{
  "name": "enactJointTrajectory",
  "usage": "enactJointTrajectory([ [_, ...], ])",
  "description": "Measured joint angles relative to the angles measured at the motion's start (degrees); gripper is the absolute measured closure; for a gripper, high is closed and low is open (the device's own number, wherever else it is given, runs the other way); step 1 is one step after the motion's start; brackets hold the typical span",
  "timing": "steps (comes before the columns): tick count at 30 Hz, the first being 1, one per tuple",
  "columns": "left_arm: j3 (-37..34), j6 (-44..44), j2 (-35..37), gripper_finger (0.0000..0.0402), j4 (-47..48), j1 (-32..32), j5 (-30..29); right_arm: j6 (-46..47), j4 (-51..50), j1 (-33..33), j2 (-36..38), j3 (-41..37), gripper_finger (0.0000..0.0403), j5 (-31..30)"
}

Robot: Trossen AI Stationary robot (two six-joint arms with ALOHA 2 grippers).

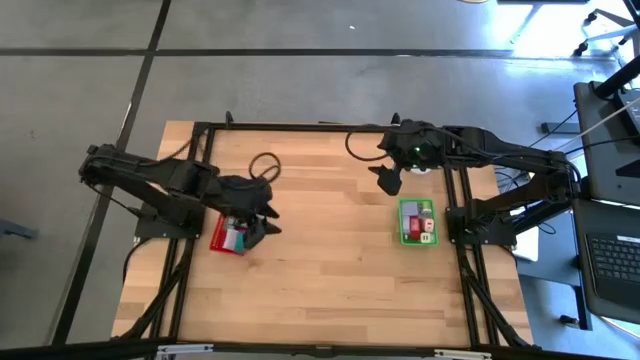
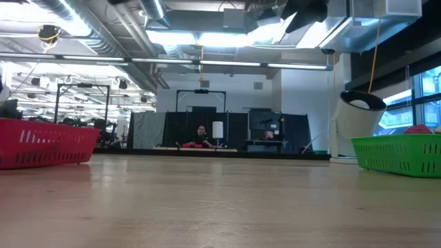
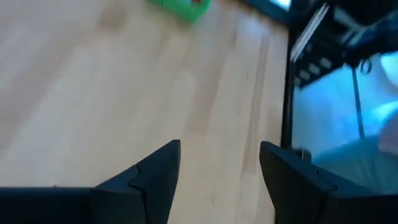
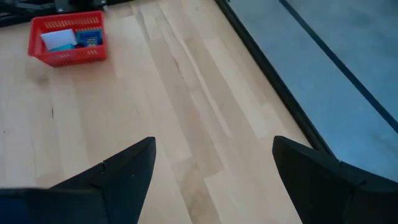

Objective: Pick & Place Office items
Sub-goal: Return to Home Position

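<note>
From the high view, the left gripper is seen poised over the red basket on the left half of the table, part of that basket being covered by the arm. The right gripper is seen near the far edge, just beyond the green basket. The office items in the green basket appear there only as small red, pale and green blocks that cannot be told apart. The contents of the red basket are better shown in the right wrist view, where a pale piece and a blue piece lie inside it. In that view the right gripper is spread wide with nothing between its fingers. In the left wrist view the left gripper is likewise parted and empty, and the green basket is cut off at the frame edge. Only the low view shows the basket walls side-on, with a pink piece rising above the green rim, the red basket's contents hidden, and a white lamp beside the green basket.
</note>
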State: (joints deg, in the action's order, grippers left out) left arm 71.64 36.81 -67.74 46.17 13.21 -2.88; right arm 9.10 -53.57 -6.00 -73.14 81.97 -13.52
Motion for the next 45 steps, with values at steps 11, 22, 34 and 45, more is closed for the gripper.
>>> enactJointTrajectory([
  [11, 0.00, 1.02, 10.41, 0.0185, -3.21, 14.51, -15.23, 4.59, -1.83, 1.56, -0.01, 0.00, 0.0082, -6.84],
  [22, 0.00, -0.33, 10.85, 0.0189, -2.38, 31.54, -35.91, 7.13, -1.77, 3.52, 2.76, 0.00, 0.0090, -3.41],
  [34, -5.69, 21.40, 12.53, 0.0184, 10.82, 52.55, -63.67, 3.80, -1.12, 8.27, 15.53, -0.09, 0.0090, 0.97],
  [45, -23.61, 43.58, 17.56, 0.0184, 10.54, 60.22, -77.17, 5.01, 26.46, 10.29, 27.05, -25.47, 0.0090, 8.80],
])
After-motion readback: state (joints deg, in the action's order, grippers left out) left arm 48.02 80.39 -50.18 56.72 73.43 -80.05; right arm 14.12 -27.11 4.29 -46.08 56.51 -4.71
